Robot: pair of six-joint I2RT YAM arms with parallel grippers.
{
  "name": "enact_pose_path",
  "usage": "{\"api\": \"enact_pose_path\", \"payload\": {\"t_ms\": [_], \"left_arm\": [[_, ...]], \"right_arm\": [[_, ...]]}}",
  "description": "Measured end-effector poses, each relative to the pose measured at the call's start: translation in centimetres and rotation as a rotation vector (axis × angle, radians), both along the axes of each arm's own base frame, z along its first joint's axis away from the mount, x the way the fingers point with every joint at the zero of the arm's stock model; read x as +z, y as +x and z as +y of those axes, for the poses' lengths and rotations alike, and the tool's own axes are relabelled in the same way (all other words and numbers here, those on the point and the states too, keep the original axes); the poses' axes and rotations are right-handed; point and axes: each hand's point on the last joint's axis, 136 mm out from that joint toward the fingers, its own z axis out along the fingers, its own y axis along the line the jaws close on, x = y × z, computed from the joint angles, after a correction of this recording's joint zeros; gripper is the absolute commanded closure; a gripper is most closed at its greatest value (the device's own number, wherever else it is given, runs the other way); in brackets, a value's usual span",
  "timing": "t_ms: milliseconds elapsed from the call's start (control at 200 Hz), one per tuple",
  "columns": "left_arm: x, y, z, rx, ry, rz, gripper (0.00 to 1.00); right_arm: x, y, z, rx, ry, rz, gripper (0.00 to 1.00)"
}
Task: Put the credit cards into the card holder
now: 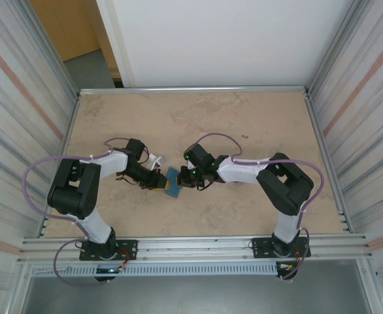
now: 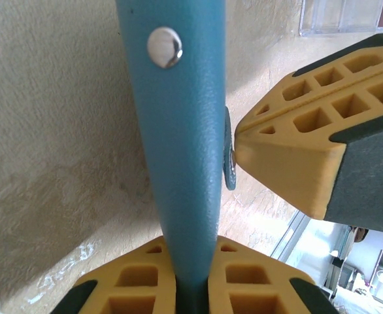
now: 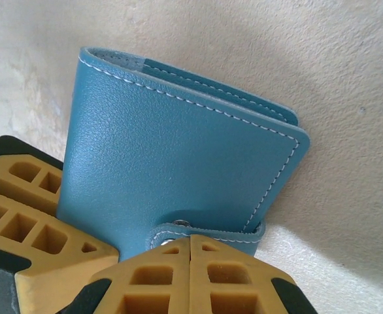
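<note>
The two arms meet near the middle of the tabletop (image 1: 244,118), and the teal-blue card holder (image 1: 174,185) sits between their tips. The left end effector (image 1: 160,181) reaches in from the left and the right end effector (image 1: 183,175) from the right.

In the left wrist view the card holder (image 2: 178,163) is seen edge-on, as a narrow pebbled blue band running up the frame with a round metal snap stud (image 2: 165,47) near the top. The left end effector (image 2: 191,278) is clenched on its lower edge, one yellow finger pressed to each face. The right end effector (image 2: 244,137) comes in from the right of that view and its tip meets the small closing tab (image 2: 229,154) on the card holder's side. A clear plastic case (image 2: 338,16) lies on the tabletop in the far upper corner.

In the right wrist view the card holder (image 3: 172,163) shows its broad face, folded shut like a book, with white stitching along the edges. The closing tab (image 3: 208,232) wraps round the lower edge and runs down into the right end effector (image 3: 190,252), whose two yellow fingers are pressed together and appear to pinch the tab's end. The yellow fingers (image 3: 34,209) of the left end effector grip the card holder's lower left corner.

The card holder stands tilted between the two grips. Whether its bottom edge touches the tabletop cannot be told.
</note>
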Motion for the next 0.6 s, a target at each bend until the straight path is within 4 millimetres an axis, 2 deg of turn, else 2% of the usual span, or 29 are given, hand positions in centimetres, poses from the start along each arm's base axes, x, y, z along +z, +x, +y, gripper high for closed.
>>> {"api": "enact_pose_path", "payload": {"t_ms": [601], "left_arm": [[-0.08, -0.19, -0.11, -0.001, -0.010, 0.017, 1.00]], "right_arm": [[0.08, -0.61, 0.45, 0.017, 0.000, 0.000, 1.00]]}}
